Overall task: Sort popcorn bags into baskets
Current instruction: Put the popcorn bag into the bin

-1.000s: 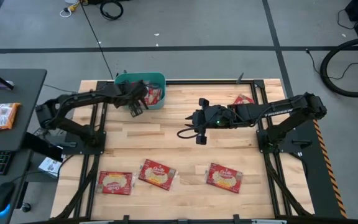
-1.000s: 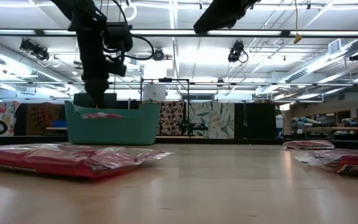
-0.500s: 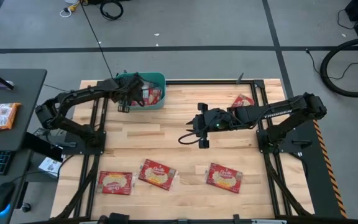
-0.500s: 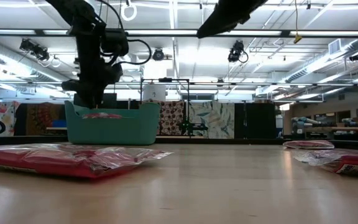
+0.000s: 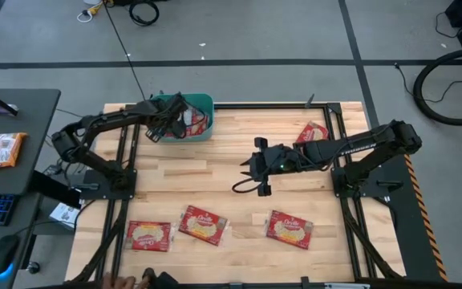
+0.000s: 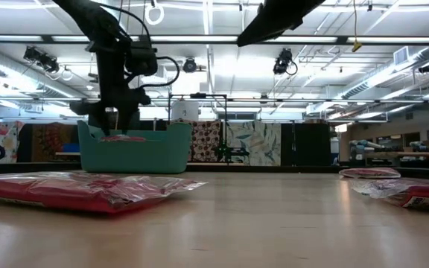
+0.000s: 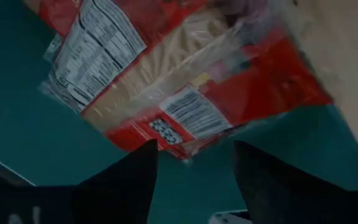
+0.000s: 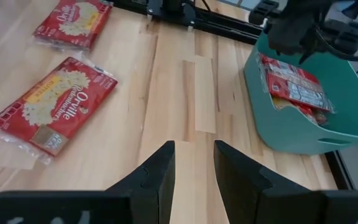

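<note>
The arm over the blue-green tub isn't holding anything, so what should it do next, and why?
Probably lift the left tool up out of the teal tub and swing toward the popcorn bags at the table's near edge. Its fingers stand apart with nothing between them, a bag already lies in the tub, and several bags are still on the wood.

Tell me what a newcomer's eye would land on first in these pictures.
Probably the teal basket at the table's far left corner, with the left gripper open over the popcorn bags lying inside it. Next, three red bags lie in a row along the near edge, with the right gripper open, hanging empty above mid-table.
</note>
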